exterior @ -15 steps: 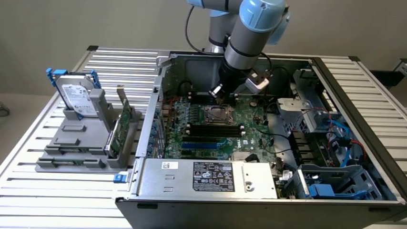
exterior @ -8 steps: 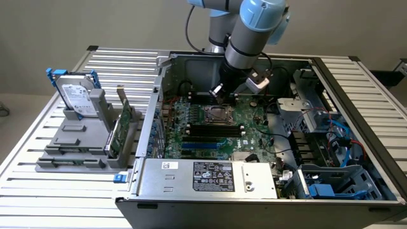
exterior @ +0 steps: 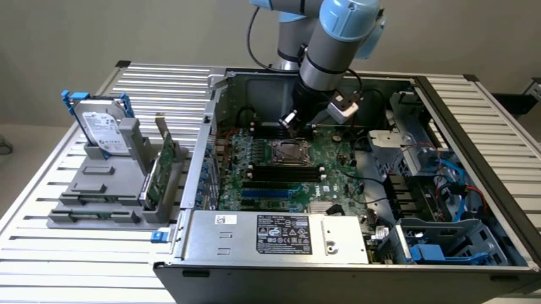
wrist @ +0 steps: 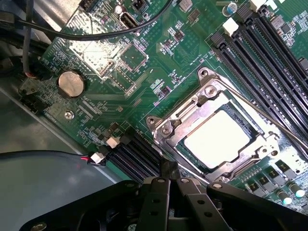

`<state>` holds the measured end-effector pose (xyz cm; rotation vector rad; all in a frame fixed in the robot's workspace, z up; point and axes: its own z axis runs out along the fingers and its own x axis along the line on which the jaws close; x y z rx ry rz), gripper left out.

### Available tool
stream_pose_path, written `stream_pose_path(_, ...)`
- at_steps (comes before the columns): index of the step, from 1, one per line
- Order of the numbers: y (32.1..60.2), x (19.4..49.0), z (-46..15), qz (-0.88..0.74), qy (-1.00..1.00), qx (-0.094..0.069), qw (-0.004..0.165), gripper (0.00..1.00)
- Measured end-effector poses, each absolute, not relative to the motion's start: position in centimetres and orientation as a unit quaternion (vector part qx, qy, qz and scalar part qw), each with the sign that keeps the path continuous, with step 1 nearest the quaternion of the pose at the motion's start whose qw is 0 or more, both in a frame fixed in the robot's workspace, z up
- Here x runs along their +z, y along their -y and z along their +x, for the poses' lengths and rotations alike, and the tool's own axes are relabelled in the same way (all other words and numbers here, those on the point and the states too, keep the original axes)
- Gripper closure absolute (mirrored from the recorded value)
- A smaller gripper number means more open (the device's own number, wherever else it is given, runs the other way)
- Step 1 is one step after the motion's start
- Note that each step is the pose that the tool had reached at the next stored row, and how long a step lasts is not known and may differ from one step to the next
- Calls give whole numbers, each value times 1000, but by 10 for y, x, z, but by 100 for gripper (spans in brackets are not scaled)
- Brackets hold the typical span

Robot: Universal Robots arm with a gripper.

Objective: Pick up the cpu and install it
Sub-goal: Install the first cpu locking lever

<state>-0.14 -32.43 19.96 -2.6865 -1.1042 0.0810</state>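
The cpu [wrist: 217, 139], a flat square chip with a pale silver top, lies inside the metal-framed socket [wrist: 202, 103] on the green motherboard. In the exterior view the socket [exterior: 287, 152] sits mid-board inside the open computer case. My gripper [wrist: 168, 172] hovers just beside the socket's corner, with its black fingers shut together and nothing between them. In the exterior view the gripper [exterior: 291, 122] hangs a little above the board, behind the socket.
Black memory slots [wrist: 269, 53] run beside the socket, and a coin battery [wrist: 70, 83] and a black cable [wrist: 96, 36] lie nearby. Outside the case, a hard drive [exterior: 103, 130] and a green circuit card [exterior: 161, 168] stand in a grey holder [exterior: 101, 190]. The power supply [exterior: 279, 234] fills the left and middle of the case's front.
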Motion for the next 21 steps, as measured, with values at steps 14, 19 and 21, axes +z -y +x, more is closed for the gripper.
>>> stream_pose_path(14,324,199,0,-917,380,29,115,89)
stream_pose_path(19,324,199,0,-917,382,29,115,89)
stream_pose_path(21,324,199,1,-917,382,29,115,89)
